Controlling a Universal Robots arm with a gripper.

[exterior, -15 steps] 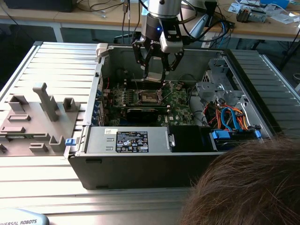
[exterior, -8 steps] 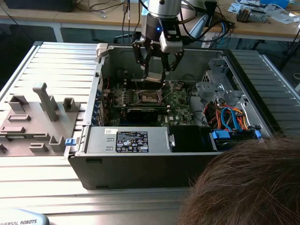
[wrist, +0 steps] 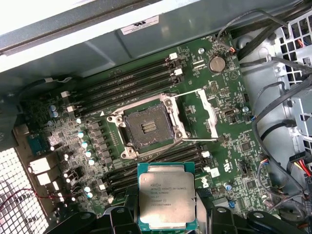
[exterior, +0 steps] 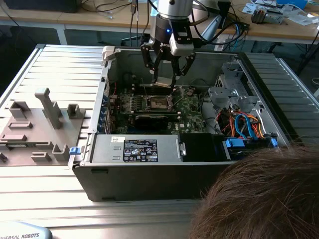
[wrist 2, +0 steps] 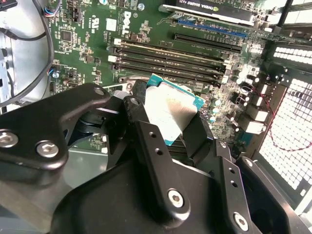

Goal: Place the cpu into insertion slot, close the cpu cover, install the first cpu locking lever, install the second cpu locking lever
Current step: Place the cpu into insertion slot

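Note:
My gripper (exterior: 164,83) hangs inside the open computer case, shut on the cpu (wrist: 166,195), a flat square chip with a dull silver top and green edge. The black fingers (wrist 2: 146,141) clamp the cpu (wrist 2: 168,112) on two opposite sides. In the first wrist view the insertion slot (wrist: 148,127) lies open and dark in its silver rim, a short way from the held chip. The cpu cover (wrist: 201,113), a thin silver frame, stands flipped open beside the slot. In the exterior view the insertion slot (exterior: 158,103) sits just below the gripper.
Black memory slots (wrist: 126,83) run on both sides of the socket. A long black card (exterior: 149,119) lies in front of it, then the power supply (exterior: 134,147). A drive cage with coloured cables (exterior: 239,122) fills the case's right. A person's head (exterior: 264,194) is at the front right.

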